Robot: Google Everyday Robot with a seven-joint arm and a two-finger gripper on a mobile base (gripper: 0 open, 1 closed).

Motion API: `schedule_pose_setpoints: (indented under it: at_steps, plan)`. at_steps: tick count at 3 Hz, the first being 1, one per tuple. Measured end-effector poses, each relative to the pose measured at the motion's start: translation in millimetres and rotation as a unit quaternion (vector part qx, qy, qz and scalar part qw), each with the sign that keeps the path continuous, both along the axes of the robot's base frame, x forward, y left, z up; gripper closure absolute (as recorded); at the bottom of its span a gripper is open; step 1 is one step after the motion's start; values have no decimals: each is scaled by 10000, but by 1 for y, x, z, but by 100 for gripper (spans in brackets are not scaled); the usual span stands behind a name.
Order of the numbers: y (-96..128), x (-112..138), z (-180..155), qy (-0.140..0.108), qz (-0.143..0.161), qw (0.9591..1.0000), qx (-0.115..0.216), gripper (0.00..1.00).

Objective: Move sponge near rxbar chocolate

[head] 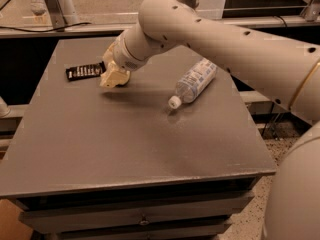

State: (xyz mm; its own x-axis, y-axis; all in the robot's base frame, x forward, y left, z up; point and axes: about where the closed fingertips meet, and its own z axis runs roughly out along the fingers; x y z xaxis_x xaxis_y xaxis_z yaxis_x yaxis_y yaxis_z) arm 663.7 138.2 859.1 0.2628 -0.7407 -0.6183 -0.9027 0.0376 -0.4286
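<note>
The rxbar chocolate, a flat black wrapper with white lettering, lies at the far left of the grey table. My gripper reaches in from the right and points down just right of the bar. It is letting go of the pale yellow sponge. The sponge sits low at the table surface, close beside the bar's right end. Whether it touches the bar or the table I cannot tell.
A clear plastic bottle with a white cap lies on its side to the right of the gripper, under my arm. A rail with metal posts runs behind the table. The table's front edge has drawers below.
</note>
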Motion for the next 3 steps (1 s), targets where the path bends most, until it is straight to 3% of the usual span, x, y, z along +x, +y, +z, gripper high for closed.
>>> schedule_pose_setpoints:
  at_steps: [1,2,3]
  plan:
    - [7,-6,4,35,37,10000,14,0]
    - [-3,-18,13,-9,-4,10000,89,0]
    - [-34,-31,31,-108,-202,9990,375,0]
